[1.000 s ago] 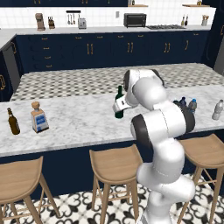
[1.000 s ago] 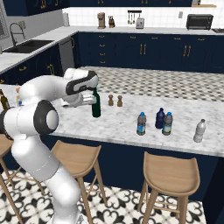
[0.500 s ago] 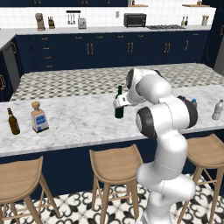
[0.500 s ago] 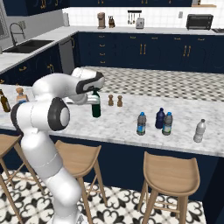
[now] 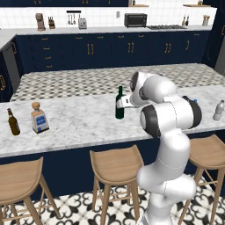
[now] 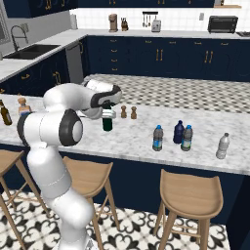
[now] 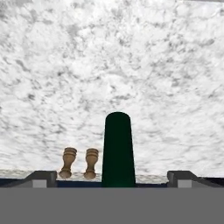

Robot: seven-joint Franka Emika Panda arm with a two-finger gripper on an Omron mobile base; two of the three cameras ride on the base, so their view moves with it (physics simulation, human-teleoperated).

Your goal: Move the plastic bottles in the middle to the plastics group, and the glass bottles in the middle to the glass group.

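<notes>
One green wine bottle (image 5: 119, 103); two blue-labelled water bottles (image 6: 157, 138); two wooden shakers (image 6: 123, 112); three stools (image 5: 115, 161).

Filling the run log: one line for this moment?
end effector: open, straddling green bottle | bottle: upright on counter | not gripped

Two little wooden shakers (image 6: 128, 112) sit side by side on the marble counter (image 5: 74, 127), wooden stools (image 5: 115, 165) tucked underneath (toaster oven (image 5: 135, 19) way back).
</notes>
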